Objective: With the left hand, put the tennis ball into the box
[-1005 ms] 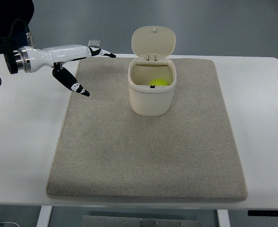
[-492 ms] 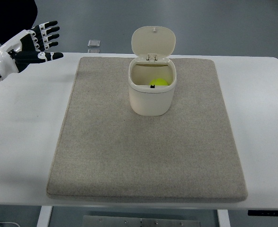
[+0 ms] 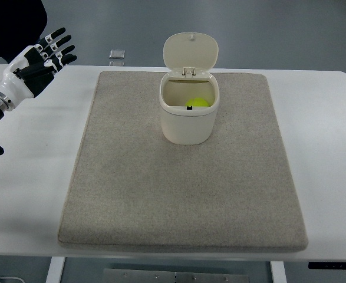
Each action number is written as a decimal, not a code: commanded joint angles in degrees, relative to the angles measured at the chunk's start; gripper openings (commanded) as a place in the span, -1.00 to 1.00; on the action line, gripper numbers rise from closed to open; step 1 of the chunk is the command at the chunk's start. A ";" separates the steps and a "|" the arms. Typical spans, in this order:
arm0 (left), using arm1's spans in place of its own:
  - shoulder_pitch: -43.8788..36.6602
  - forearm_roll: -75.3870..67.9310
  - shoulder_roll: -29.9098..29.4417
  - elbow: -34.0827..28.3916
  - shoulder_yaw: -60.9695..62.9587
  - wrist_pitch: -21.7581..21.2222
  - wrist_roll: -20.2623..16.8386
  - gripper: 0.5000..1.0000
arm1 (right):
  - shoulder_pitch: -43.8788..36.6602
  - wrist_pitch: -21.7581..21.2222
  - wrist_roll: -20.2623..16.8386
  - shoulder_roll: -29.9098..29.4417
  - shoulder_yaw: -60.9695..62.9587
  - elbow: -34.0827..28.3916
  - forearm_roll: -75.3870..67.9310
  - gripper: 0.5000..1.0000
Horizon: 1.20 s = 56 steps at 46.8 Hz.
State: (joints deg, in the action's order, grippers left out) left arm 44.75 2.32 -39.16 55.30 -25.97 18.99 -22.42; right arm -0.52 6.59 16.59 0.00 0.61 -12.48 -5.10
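Seeing the tennis ball point(image 3: 198, 102) inside the open box point(image 3: 188, 124), we risk little unless our empty, spread left hand point(image 3: 40, 57) swings back and tips it.

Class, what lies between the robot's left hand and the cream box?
Top view: bare white table, then grey felt mat, between left hand and cream box.

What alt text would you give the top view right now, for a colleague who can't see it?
A yellow tennis ball lies inside a cream box with its hinged lid up, on a grey mat. The robot's left hand, fingers spread and empty, is near the white table's left edge.
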 commanded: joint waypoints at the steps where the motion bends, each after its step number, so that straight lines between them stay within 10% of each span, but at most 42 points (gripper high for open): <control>1: -0.36 4.00 1.19 -0.01 -0.05 0.17 2.37 0.97 | 0.00 0.00 0.02 0.00 0.00 0.00 0.00 0.75; 17: 0.34 14.73 3.56 -3.79 -2.24 0.78 10.99 0.98 | 0.00 0.00 -0.07 0.00 0.00 0.00 0.00 0.75; 56: -1.77 14.56 6.64 -4.50 -3.83 0.70 11.17 0.97 | 0.17 -0.26 0.02 0.00 0.09 -0.17 -0.44 0.75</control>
State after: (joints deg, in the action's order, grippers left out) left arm 43.31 16.97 -32.51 50.79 -29.81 19.69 -11.25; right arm -0.49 6.33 16.59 0.00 0.70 -12.62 -5.41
